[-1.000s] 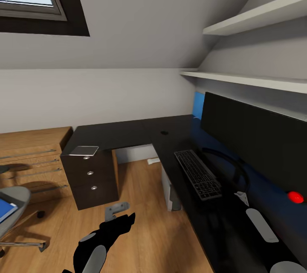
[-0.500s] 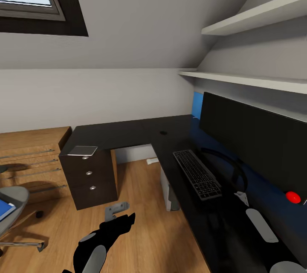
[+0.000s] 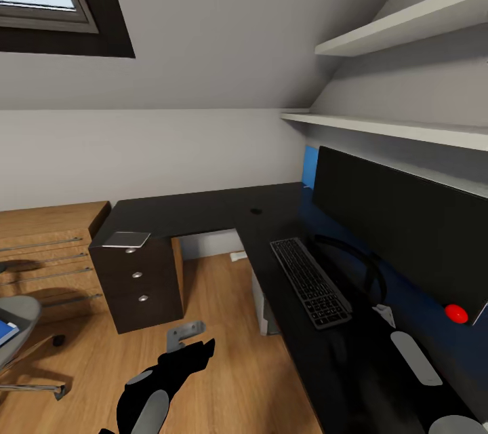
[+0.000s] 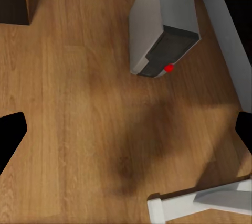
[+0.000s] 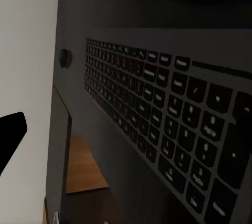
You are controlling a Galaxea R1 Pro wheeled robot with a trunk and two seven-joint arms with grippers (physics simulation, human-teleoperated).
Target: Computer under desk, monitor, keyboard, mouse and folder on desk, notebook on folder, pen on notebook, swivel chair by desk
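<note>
Desk point(image 3: 203, 207) is the largest thing here, an L-shaped black one that runs from the back wall toward 5 o'clock of the head view, with a drawer unit point(image 3: 139, 278) under its left end. On its right wing stands the monitor point(image 3: 400, 224), wide and dark, with a red dot near its lower corner. Just in front of the monitor lies the keyboard point(image 3: 310, 281), flat on the desk top and apart from the screen's foot; the right wrist view shows the keyboard point(image 5: 168, 124) close, its keys in rows on the dark surface. Under the desk, at about 8 o'clock from the keyboard, stands the computer point(image 3: 261, 298), a grey tower on the wooden floor point(image 3: 217, 366); in the left wrist view the computer point(image 4: 163, 30) has a dark front panel and a small red light. At 8 o'clock of the head view is the swivel chair point(image 3: 17, 325), well apart from the desk, and on its seat lies the blue folder point(image 3: 5, 332) (cut by the picture's edge). A thin grey pad point(image 3: 125, 239) lies on the desk corner above the drawers. The left gripper point(image 3: 196, 352) hangs over the floor with its fingers apart. For the right gripper I cannot tell whether it is apart or together.
</note>
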